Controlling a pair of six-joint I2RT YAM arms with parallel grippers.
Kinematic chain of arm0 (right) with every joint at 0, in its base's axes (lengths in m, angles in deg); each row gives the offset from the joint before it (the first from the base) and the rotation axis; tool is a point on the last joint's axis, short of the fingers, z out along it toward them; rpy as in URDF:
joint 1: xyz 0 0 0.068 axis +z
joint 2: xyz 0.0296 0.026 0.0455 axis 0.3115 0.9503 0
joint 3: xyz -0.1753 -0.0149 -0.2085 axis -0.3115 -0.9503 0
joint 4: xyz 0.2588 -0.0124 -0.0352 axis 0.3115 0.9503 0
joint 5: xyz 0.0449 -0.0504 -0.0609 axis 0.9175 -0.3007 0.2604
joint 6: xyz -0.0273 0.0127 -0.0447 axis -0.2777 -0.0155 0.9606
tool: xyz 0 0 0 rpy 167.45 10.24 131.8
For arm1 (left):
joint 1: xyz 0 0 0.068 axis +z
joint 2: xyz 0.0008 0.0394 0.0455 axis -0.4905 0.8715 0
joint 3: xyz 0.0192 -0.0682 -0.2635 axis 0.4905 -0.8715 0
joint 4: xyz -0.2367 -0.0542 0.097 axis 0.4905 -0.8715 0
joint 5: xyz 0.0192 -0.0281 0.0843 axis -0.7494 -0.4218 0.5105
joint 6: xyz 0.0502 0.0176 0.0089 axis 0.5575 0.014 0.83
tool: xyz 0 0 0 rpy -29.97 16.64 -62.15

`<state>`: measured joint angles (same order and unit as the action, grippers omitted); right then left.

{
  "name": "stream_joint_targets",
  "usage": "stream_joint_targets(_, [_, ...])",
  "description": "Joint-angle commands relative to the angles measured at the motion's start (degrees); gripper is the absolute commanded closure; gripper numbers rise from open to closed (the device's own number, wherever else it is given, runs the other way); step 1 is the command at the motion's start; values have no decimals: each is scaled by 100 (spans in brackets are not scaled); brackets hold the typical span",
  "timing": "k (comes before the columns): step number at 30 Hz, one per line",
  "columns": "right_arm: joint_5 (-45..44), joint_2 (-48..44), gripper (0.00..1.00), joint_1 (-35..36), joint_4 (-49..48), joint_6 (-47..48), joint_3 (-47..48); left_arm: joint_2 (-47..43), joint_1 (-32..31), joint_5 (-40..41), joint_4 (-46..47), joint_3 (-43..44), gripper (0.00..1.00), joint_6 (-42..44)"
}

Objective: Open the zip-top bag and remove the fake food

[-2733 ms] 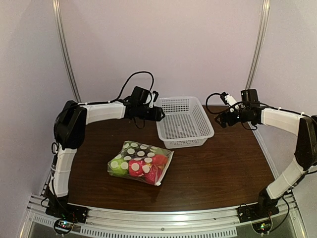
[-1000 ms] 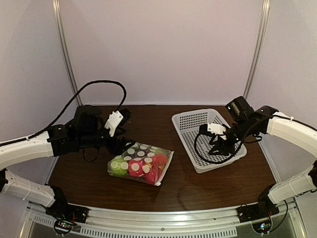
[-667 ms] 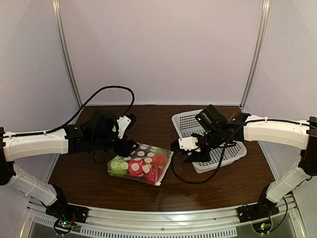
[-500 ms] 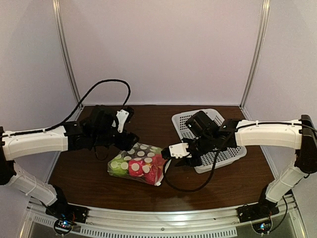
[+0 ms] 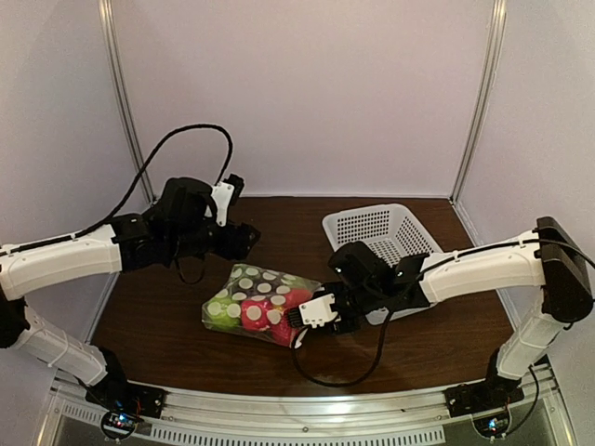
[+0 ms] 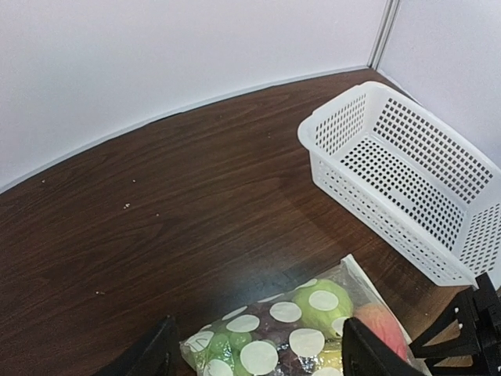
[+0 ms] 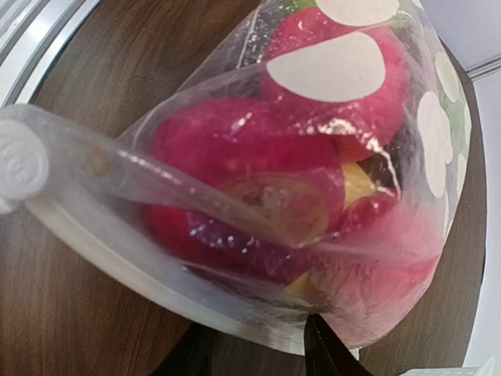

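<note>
Jaws of the right gripper (image 7: pixel 254 354) stood partly apart, one on each side of the lower edge of the zip-top bag (image 7: pixel 313 157). Whether they actually pinched the plastic could not be told from the wrist view. From above, this gripper (image 5: pixel 297 321) sat at the bag's right-hand end, low over the table (image 5: pixel 418 344).

The bag (image 5: pixel 260 302) lay flat on the dark wood, clear and crinkled, printed with white dots. Packed inside it was the fake food (image 7: pixel 258 172): glossy red pieces pressed against the film close to the right gripper, with a bit of yellow behind them. A white round tab (image 7: pixel 19 164) sat at one end of the zip strip (the strip itself looked thick and milky). It was unclear whether the seal was parted.

The left gripper (image 6: pixel 258 356) hovered above the bag's far end with its jaws spread wide, holding nothing. Below it the bag (image 6: pixel 290 337) showed green fruit (image 6: pixel 317 301) and a reddish piece under the dots. In the overhead view it (image 5: pixel 244 240) hung just behind the bag.

The white perforated basket (image 5: pixel 381 228) stood upright to the right of the bag, apart from it. The right arm crossed in front of its near corner.
</note>
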<state>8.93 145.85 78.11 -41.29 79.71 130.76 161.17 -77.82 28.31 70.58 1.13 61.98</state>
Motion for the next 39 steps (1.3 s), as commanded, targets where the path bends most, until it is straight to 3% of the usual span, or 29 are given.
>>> stream_joint_targets(1, [-753,227,64,156,-1096,-260,-151,-196,55,252,30,88,27,209])
stream_joint_targets(9, [-588,305,100,200,-774,-307,29,-533,80,435,72,-205,26,311])
stream_joint_targets(16, [-2,424,100,178,1057,-717,1865,-1153,82,432,-161,-531,26,741])
stream_joint_targets(21, [233,873,100,173,2012,-1137,3422,-2183,76,18,-320,-838,26,1026])
stream_joint_targets(28, [124,1467,100,167,2715,-1580,5029,-3360,75,-763,-226,-1491,28,1264])
stream_joint_targets(34, [7,1968,100,173,3139,-1942,5904,-3414,75,-1612,-236,-1560,28,1437])
stream_joint_targets(39, [-231,2246,100,171,3372,-1970,6267,-3465,72,-1601,-96,-1588,28,1394])
